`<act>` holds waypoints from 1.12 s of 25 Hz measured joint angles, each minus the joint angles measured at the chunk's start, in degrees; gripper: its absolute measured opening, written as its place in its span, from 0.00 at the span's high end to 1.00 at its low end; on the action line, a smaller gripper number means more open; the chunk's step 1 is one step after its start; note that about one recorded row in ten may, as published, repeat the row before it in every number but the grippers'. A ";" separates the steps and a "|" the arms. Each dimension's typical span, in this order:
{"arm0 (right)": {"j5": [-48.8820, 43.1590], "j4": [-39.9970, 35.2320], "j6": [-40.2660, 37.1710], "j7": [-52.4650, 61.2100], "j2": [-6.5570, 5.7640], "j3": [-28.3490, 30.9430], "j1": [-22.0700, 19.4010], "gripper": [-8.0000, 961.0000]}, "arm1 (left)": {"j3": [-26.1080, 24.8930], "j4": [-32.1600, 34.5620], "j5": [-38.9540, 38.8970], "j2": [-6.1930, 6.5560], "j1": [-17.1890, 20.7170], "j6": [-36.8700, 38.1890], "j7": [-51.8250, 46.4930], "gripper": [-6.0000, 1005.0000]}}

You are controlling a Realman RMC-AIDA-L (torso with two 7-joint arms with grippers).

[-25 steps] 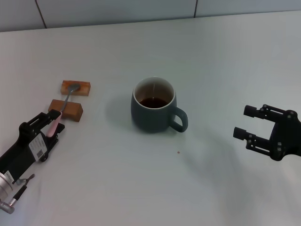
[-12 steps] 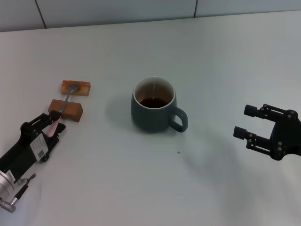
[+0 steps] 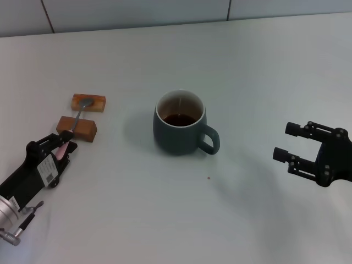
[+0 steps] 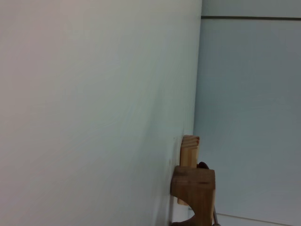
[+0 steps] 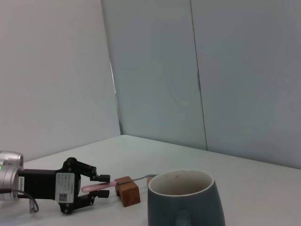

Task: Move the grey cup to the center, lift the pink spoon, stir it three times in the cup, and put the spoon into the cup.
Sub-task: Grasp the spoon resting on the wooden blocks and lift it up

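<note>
The grey cup (image 3: 179,125) stands at the table's middle with dark liquid in it and its handle toward my right arm; it also shows in the right wrist view (image 5: 186,202). The pink spoon (image 3: 77,120) lies across two brown blocks, with its silver bowl on the far block and its pink handle (image 5: 96,187) reaching toward my left arm. My left gripper (image 3: 68,141) is low at the table, with its jaws close on either side of the handle's end and small gaps showing. My right gripper (image 3: 282,142) is open and empty, to the right of the cup.
Two brown wooden blocks, the far one (image 3: 88,102) and the near one (image 3: 77,128), sit left of the cup; they also show in the left wrist view (image 4: 193,186). A pale wall panel (image 3: 137,14) runs along the table's back edge.
My left gripper's fingers have drawn a little closer together around the pink handle. The spoon, the cup and the right arm have not moved.
</note>
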 joint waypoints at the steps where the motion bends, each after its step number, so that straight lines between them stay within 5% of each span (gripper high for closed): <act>1: 0.00 0.00 0.04 0.02 0.00 0.00 0.00 0.31 | 0.00 -0.04 0.00 0.00 -0.03 -0.20 -0.03 0.72; 28: 0.00 0.00 0.25 0.69 0.00 0.00 0.09 0.31 | -0.48 -0.31 -0.34 0.00 -0.59 -0.12 0.71 0.84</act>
